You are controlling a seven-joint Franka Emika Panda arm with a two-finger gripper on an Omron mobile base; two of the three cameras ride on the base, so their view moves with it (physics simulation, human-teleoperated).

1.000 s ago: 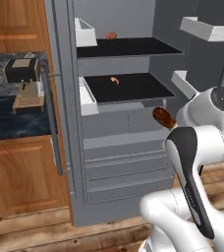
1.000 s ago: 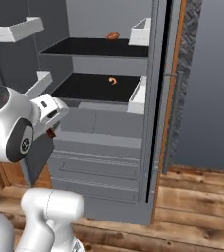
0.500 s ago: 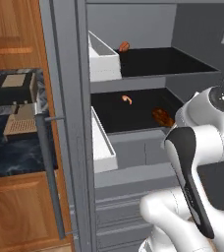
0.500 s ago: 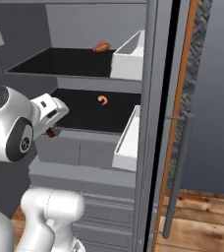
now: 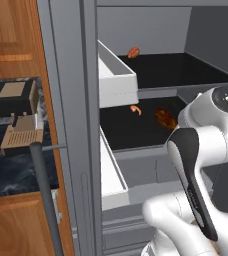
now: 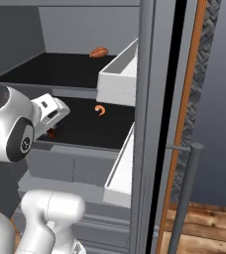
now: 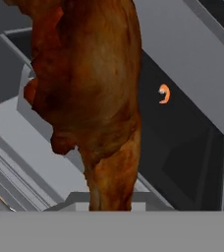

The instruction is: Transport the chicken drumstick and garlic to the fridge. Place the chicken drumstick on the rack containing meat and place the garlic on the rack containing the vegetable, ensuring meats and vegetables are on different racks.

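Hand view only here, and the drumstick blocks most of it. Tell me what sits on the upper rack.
Observer: One oblong reddish-brown item lies at the back of the upper rack.
Operator: Now give me the drumstick's height.
Observer: In the left base view the drumstick hangs about level with the lower rack, near its front; the small orange curl lies further back on it.

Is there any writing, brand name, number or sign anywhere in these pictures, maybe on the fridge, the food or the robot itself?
None can be read.
The fridge, its white bins and the chicken drumstick carry no text.
The gripper has small dark marks on its white housing: too small to read as letters.
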